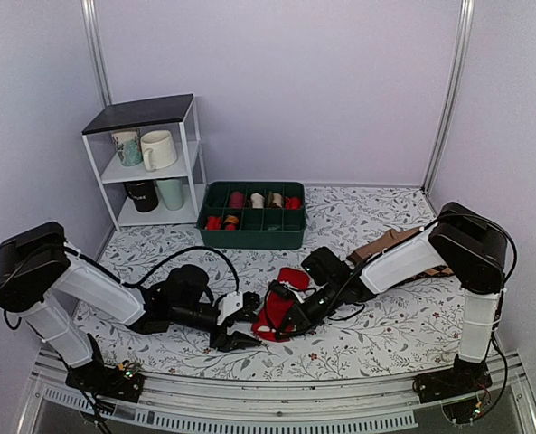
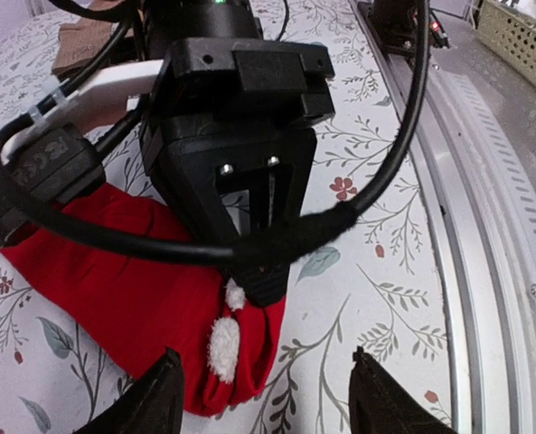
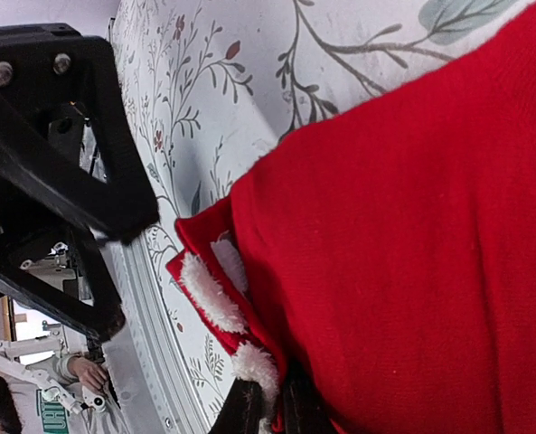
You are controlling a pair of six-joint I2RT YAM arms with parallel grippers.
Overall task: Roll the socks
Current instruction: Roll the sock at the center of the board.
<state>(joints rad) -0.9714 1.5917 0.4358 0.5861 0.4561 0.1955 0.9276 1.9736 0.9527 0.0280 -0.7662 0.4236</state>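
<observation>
On a table [image 1: 376, 334] covered in a white cloth printed with leafy sprigs, inside a booth of pale lilac walls [image 1: 322, 90], we see two black-and-white robot arms meeting at the centre. The socks [image 1: 290, 280] lie there as one flat bright red strip, and white fluffy lining shows at its near end. The right end effector [image 1: 284, 321] is clenched on that near edge of the socks, its fingers [image 3: 240, 411] pressed close together with red fabric pinched between them. The left end effector [image 1: 242, 324] is released. Its two fingers [image 2: 164, 398] stand spread to either side of the strip's end, and we cannot make out any contact with the fabric. At the rear left we count one white shelf [image 1: 139, 113] with a black top. It carries four mugs [image 1: 157, 149], two on each of its two levels. Beside the shelf sits one dark green bin [image 1: 249, 237] divided into compartments, which hold red, tan and dark rolls. These are too small for us to count. Some tan and dark patterned socks lie on the table behind the right arm, partly hidden by it.
</observation>
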